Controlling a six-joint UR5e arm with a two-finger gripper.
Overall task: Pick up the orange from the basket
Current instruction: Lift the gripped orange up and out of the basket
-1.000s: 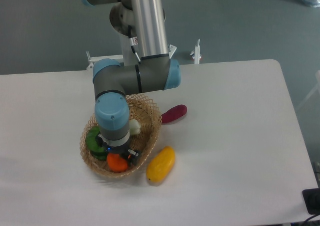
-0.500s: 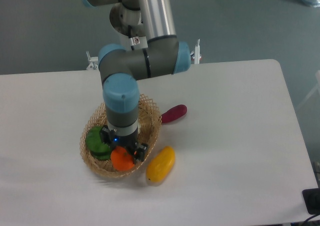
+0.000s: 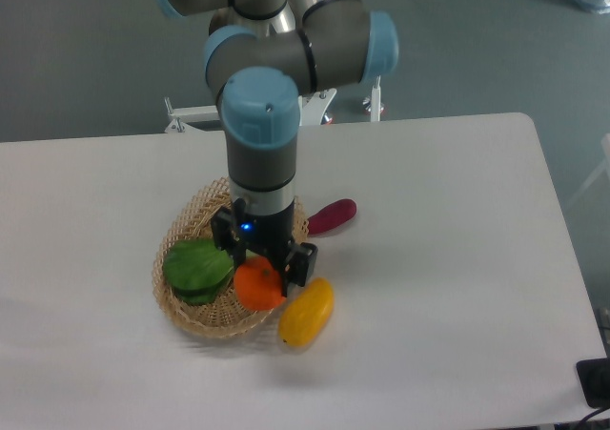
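My gripper [image 3: 263,276] is clamped on the orange [image 3: 257,286]; orange sits over the right side of the basket [image 3: 194,316]; green leaf [image 3: 198,266] left; yellow fruit [image 3: 307,312] right.

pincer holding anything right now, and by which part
The pincer is shut on the orange, gripping it by its upper sides, above the wicker basket. The exact finger contact is hidden.
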